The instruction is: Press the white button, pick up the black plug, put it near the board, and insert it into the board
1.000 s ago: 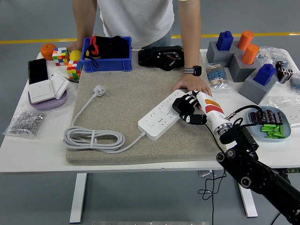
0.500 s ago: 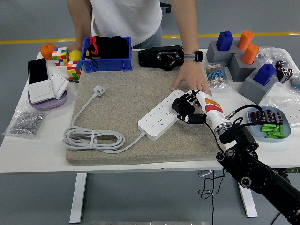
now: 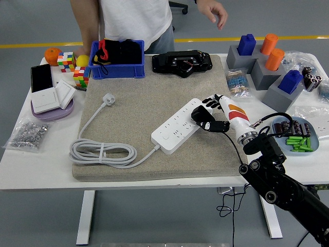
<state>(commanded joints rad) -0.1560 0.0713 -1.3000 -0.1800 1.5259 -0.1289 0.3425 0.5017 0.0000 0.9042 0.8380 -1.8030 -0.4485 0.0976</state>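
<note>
The white power strip (image 3: 175,127) lies slanted on the grey mat (image 3: 133,103), its white button (image 3: 166,137) near its lower left end. My right hand (image 3: 207,116) is at the strip's upper right end, fingers stretched out past the black plug (image 3: 199,116). The plug sits just over that end of the strip; I cannot tell whether it touches. Its thin black cable (image 3: 230,146) trails down off the table's front edge. The left arm is out of view.
The strip's own white plug (image 3: 108,98) and coiled cable (image 3: 103,152) lie on the mat's left. A black device (image 3: 181,63) and blue bin (image 3: 117,59) sit at the back. A person stands behind, one hand (image 3: 213,10) raised. Blocks (image 3: 267,64) and a tray (image 3: 298,139) are on the right.
The person's hand lifted off the mat beside my right hand and drew back up past the table's far edge. My right hand shifted slightly up and right with the plug.
</note>
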